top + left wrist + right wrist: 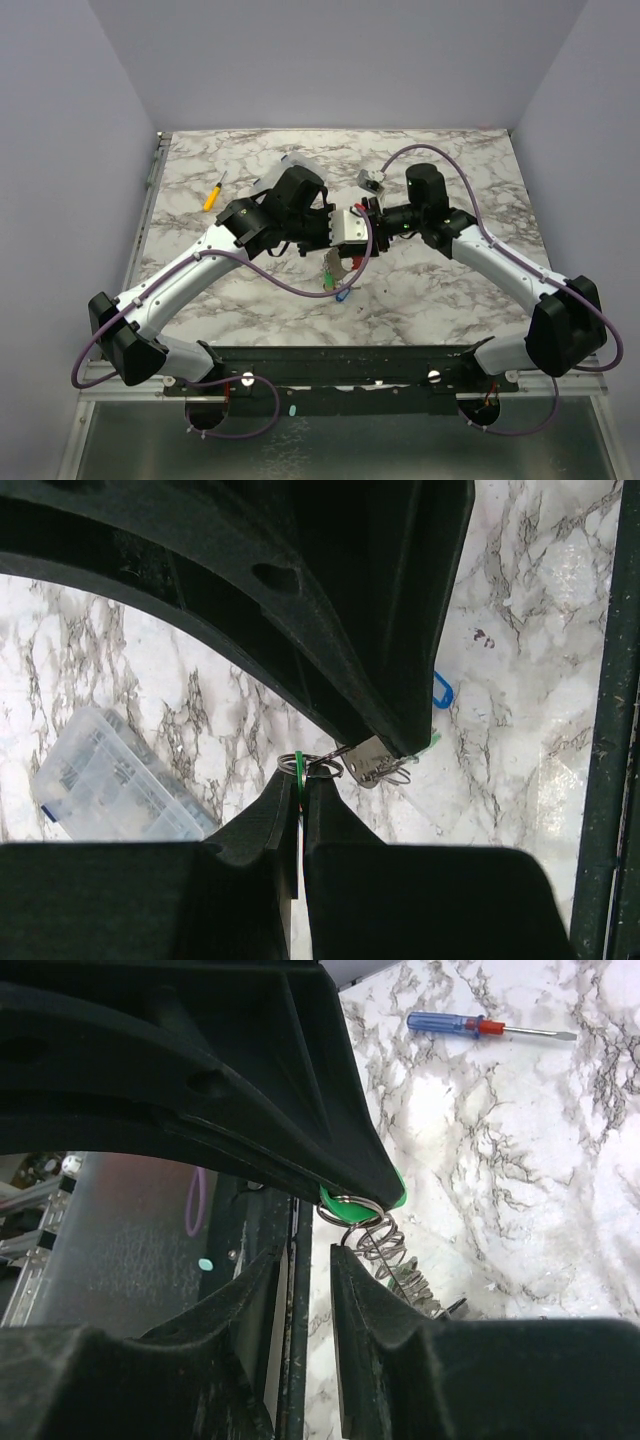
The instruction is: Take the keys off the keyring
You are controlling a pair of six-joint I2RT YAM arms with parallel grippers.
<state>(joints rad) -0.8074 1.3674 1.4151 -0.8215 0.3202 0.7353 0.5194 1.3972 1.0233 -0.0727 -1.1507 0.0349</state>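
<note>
My two grippers meet above the table's middle. My left gripper (298, 778) (333, 230) is shut on a green key tag (298, 763) threaded on the thin silver keyring (325, 768). From the right wrist view the same green tag (345, 1210) and ring (352, 1203) sit at the left gripper's tip. My right gripper (312, 1252) (366, 226) has its jaws a narrow gap apart with nothing between them; more rings and keys (400, 1260) hang just beside its right finger. A silver key (368, 760) shows at its tip. The bunch (336, 275) dangles below, with a blue tag (344, 296) on the table.
A clear plastic box (110, 785) lies behind the left arm (288, 165). A yellow-handled screwdriver (213, 193) lies at the far left. It looks blue and red in the right wrist view. The table's front rail (295, 1290) is below.
</note>
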